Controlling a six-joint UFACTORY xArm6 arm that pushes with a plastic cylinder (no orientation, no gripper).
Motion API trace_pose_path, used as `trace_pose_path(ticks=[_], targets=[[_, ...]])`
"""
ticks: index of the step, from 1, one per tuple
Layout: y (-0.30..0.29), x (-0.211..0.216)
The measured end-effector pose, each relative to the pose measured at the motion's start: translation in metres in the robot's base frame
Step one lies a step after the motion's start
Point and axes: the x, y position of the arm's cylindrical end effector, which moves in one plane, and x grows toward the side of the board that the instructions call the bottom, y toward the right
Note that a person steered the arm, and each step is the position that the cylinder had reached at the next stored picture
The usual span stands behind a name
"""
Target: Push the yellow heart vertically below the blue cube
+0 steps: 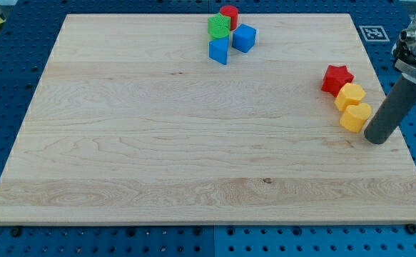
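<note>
The yellow heart [354, 116] lies near the board's right edge, the lowest of a short diagonal row of blocks. The blue cube [244, 37] sits at the view's top centre, far up and to the left of the heart. My tip [377, 138] rests on the board just right of and slightly below the yellow heart, close to it, with a small gap or bare contact that I cannot tell apart. The rod slants up to the right from the tip.
A yellow hexagon [350, 95] touches the heart's upper side, and a red star [337, 78] sits above it. A red cylinder [228, 14], a green block [219, 27] and a second blue block [220, 50] cluster left of the blue cube. The board's right edge [397, 135] is near my tip.
</note>
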Motion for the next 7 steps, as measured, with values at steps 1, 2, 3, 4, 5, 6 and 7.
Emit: trace_pose_path(ticks=[1,2,3,4,5,6,7], targets=[[0.022,0.000],[0.032,0.000],[0.032,-0.005],[0.022,-0.013],[-0.002,-0.020],[-0.030,-0.041],[-0.059,-0.061]])
